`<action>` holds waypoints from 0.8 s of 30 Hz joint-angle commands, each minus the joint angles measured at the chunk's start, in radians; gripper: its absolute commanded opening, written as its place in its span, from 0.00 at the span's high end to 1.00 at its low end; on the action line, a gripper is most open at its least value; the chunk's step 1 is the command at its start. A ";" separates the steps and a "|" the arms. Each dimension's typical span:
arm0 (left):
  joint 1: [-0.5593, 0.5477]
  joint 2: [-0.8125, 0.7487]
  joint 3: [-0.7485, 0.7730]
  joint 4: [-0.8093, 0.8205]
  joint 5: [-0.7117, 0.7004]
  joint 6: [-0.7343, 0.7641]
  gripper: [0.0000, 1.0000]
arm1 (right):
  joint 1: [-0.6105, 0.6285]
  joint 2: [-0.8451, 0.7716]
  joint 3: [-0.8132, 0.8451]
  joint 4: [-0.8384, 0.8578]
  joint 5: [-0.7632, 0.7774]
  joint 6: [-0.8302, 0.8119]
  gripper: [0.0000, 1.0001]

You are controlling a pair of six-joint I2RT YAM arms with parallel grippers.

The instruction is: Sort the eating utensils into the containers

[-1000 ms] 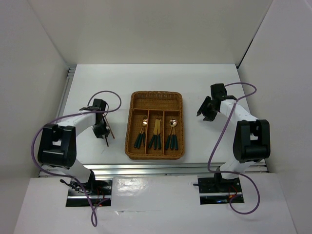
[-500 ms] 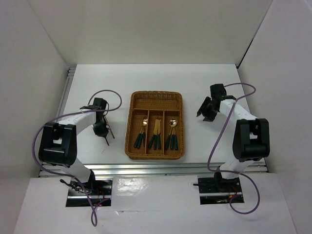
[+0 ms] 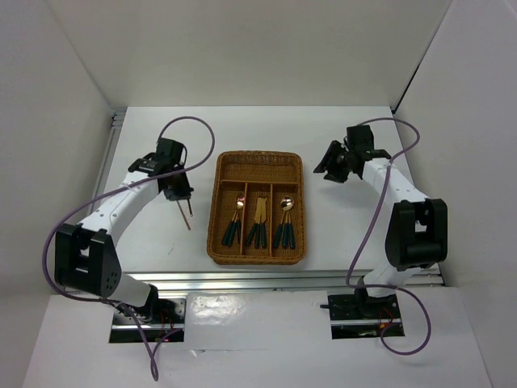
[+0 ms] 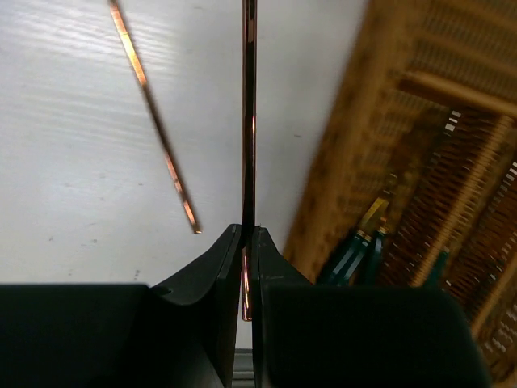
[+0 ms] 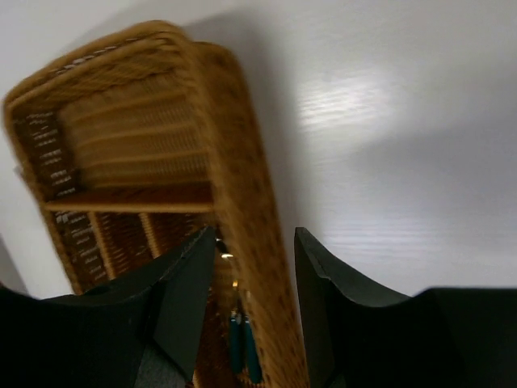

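Note:
The wicker tray (image 3: 216, 212) holds teal-handled spoons (image 3: 235, 220) in its left slot, knives (image 3: 258, 223) in the middle slot and spoons (image 3: 284, 223) in the right slot. The crosswise slot (image 3: 258, 168) at the far end looks empty. My left gripper (image 3: 179, 194) is just left of the tray, shut on a reddish-brown chopstick (image 4: 248, 121) that it holds off the table. A second chopstick (image 4: 153, 113) lies on the table beside it. My right gripper (image 3: 329, 170) is open and empty, its jaws above the table just right of the tray.
White walls close in the table on the left, back and right. The tray's rim (image 4: 355, 145) shows close on the right in the left wrist view. A purple cable (image 3: 190, 129) loops above the left arm, and another (image 3: 396, 129) above the right.
My left arm has lifted and swung away from me and toward the tray with the chopstick. My right gripper has moved farther and left, toward the tray's far right corner.

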 commanded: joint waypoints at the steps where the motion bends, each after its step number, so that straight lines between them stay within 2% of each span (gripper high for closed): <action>1: -0.042 -0.045 0.053 -0.015 0.117 0.063 0.85 | 0.066 -0.051 0.060 0.135 -0.118 -0.034 0.48; 5: -0.116 -0.082 0.076 0.049 0.232 0.083 0.85 | 0.119 -0.060 0.060 0.238 -0.222 -0.014 0.48; 9: -0.173 -0.082 0.076 0.104 0.283 0.084 0.84 | 0.191 -0.070 0.036 0.356 -0.282 0.011 0.45; 11: -0.193 -0.073 0.076 0.123 0.306 0.084 0.84 | 0.251 -0.079 0.022 0.426 -0.282 0.021 0.39; 13: -0.226 -0.073 0.076 0.147 0.326 0.084 0.84 | 0.290 -0.079 0.022 0.456 -0.261 0.022 0.38; 24: -0.280 -0.042 0.088 0.201 0.371 0.055 0.82 | 0.446 -0.019 0.022 0.552 -0.237 0.022 0.37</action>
